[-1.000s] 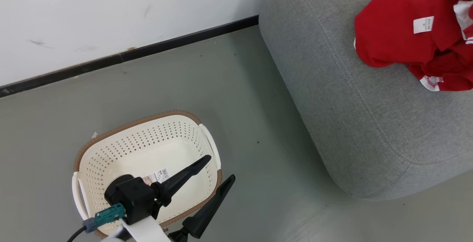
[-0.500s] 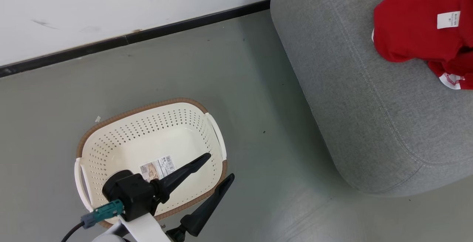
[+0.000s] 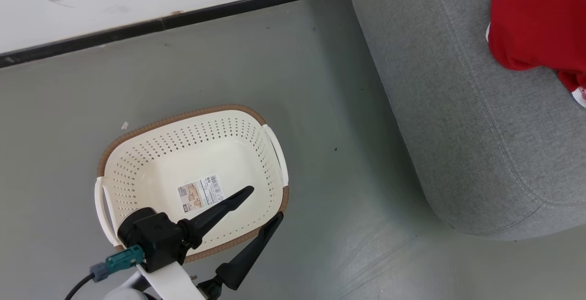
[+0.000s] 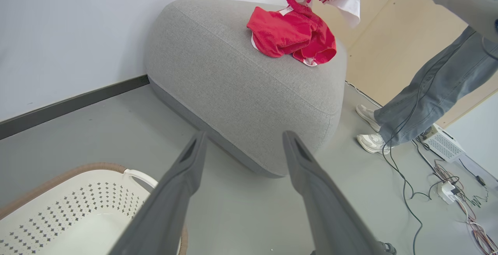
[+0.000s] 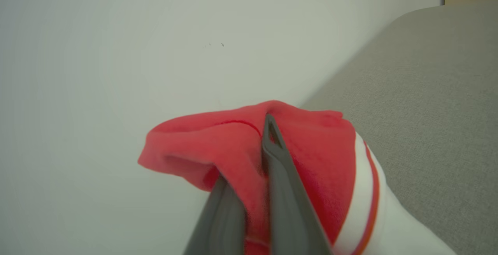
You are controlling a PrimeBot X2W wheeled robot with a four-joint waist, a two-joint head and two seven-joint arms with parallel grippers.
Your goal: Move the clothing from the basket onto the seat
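The right pincer (image 5: pixel 255 157) clamps the red-and-white garment (image 5: pixel 186 138) above the seat (image 5: pixel 428 91); it should lower until cloth settles there, then release. The left pincer (image 3: pixel 264 203) gapes over the empty basket (image 3: pixel 151 171).

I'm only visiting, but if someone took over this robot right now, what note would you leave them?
Left gripper: open, empty, by the basket.
Right gripper: shut on the red and white clothing, over the seat.
Basket: on the floor, only a paper label inside.
Done: clothing is out; part already lies on the seat.
Left: release the rest there.
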